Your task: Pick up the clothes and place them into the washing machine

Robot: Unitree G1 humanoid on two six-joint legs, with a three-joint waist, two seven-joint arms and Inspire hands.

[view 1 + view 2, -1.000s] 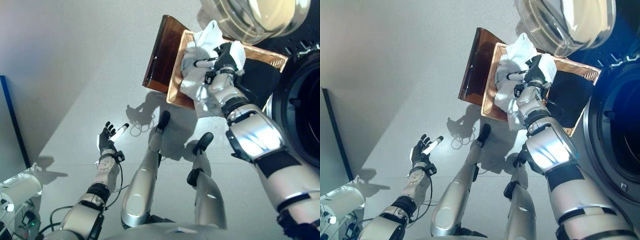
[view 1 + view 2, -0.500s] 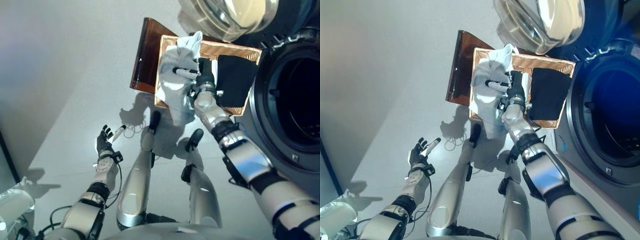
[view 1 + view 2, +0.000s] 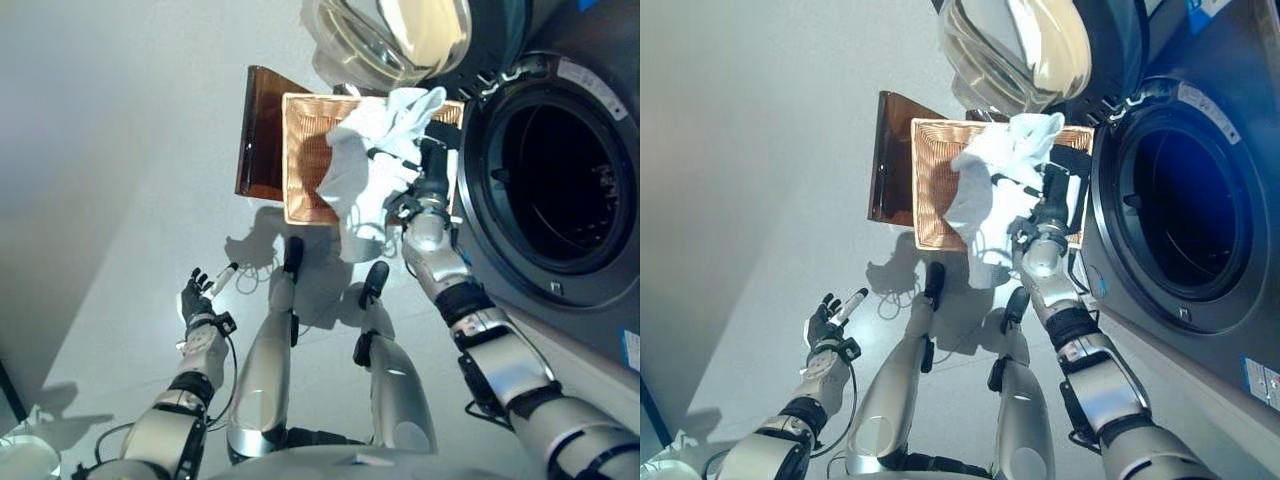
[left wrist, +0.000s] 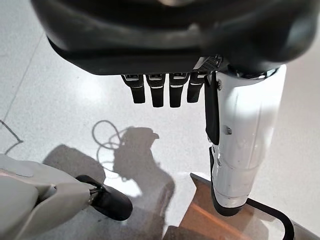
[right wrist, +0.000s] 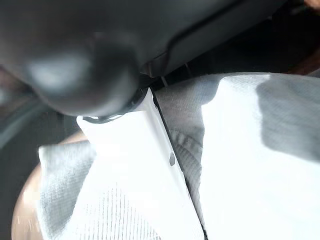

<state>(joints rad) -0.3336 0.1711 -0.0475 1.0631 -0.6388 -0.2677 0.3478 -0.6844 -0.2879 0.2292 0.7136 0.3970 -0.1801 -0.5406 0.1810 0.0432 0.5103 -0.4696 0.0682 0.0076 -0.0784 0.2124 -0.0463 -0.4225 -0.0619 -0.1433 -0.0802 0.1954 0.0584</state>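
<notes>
My right hand [image 3: 428, 172] is shut on a white garment [image 3: 365, 160] and holds it up above the wicker basket [image 3: 305, 160], just left of the washing machine's open drum [image 3: 545, 190]. The cloth hangs down from the hand over the basket's near edge. The right wrist view shows my white-covered thumb [image 5: 145, 165] pressed into the white cloth [image 5: 250, 165]. A dark garment [image 3: 1072, 172] lies at the basket's right end, mostly behind the hand. My left hand [image 3: 198, 297] is open and empty, low over the floor at the left; it also shows in the left wrist view [image 4: 165, 90].
The basket rests on a low dark brown box [image 3: 258, 135]. The machine's round glass door [image 3: 395, 35] stands swung open above the basket. Pale grey floor [image 3: 120, 180] spreads to the left.
My right hand has lifted the white garment off the basket and carried it right, toward the drum. The camera has turned toward the machine. The left hand stays low and open.
</notes>
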